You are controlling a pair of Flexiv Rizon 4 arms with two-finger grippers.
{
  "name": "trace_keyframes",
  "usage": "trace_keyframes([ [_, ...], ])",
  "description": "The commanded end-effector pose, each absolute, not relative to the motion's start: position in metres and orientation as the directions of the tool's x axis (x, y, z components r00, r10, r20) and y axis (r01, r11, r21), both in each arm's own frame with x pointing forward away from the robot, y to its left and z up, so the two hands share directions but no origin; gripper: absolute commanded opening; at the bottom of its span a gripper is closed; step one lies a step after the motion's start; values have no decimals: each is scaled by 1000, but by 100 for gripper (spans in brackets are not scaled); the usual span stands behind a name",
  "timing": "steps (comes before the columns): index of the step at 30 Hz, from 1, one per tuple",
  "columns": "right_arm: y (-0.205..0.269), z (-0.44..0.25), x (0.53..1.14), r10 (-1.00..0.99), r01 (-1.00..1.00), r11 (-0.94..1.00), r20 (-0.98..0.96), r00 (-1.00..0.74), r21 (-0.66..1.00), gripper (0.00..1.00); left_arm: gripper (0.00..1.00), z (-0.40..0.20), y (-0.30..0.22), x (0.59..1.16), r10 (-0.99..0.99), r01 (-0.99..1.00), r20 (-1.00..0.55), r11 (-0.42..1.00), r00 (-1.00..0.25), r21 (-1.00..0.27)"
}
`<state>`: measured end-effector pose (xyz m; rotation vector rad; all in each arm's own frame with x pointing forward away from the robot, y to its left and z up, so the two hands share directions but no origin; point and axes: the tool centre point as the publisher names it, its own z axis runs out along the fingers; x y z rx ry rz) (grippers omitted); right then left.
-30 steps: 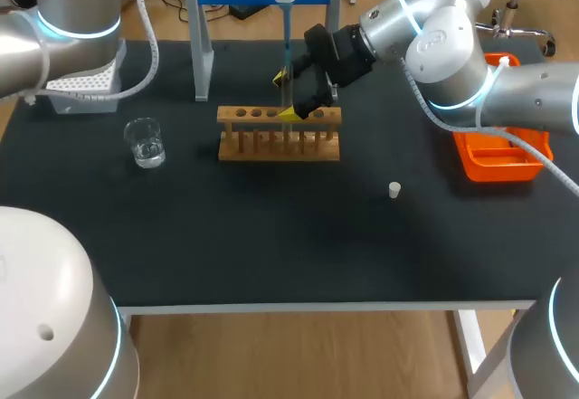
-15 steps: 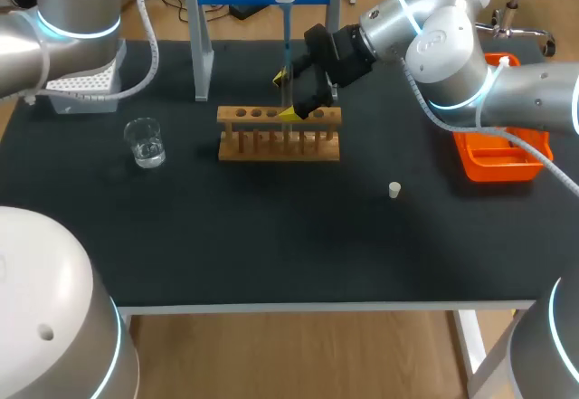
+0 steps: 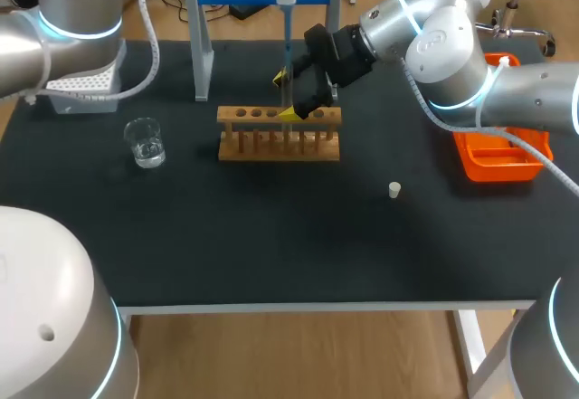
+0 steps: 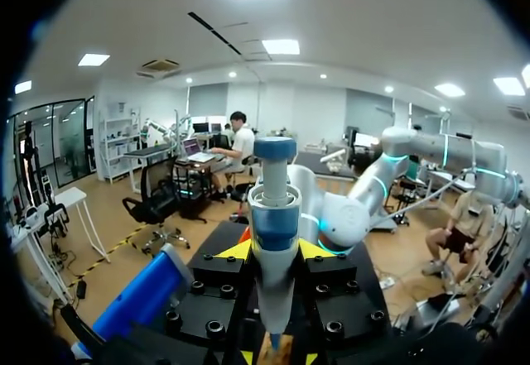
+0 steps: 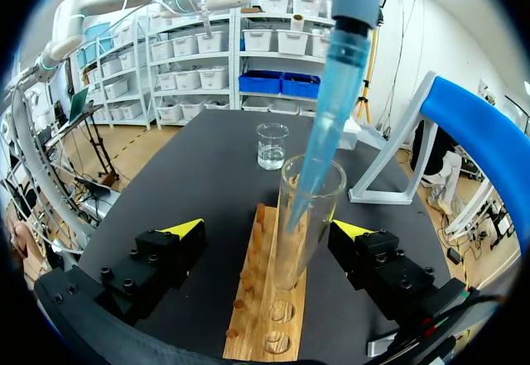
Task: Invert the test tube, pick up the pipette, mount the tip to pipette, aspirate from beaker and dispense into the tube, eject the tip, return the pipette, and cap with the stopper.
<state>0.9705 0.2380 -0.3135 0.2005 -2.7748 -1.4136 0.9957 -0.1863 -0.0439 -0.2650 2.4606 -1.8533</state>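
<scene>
Pipette (image 4: 273,216), clamped by left gripper (image 4: 274,250), is best kept centred in test tube (image 5: 305,208); right gripper (image 5: 269,228) is spread at three and nine o'clock.

The right arm (image 3: 434,28) reaches in from the right toward the middle, and its right gripper (image 3: 284,95) has its yellow-tipped fingers spread wide. The left arm (image 3: 77,10) stands at the far left. The left gripper (image 4: 273,251) clamps a pipette (image 4: 274,199).

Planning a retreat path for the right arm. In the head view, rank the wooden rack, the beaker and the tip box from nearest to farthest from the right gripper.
1. Wooden rack, directly at the right gripper.
2. Beaker, off to the rack's left.
3. Tip box, at the table's far left, beyond the beaker.
</scene>
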Motion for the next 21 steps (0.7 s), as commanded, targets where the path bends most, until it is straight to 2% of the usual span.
trace_keyframes([
  [1, 237, -312, 971, -126, -104, 584, -37, -991, 805, 100, 0, -44, -188, 997, -163, -102, 59, 268, -985, -958],
  [21, 237, -312, 971, -126, -104, 584, -37, -991, 805, 100, 0, -55, -188, 993, -211, -101, 48, 248, -976, -964],
])
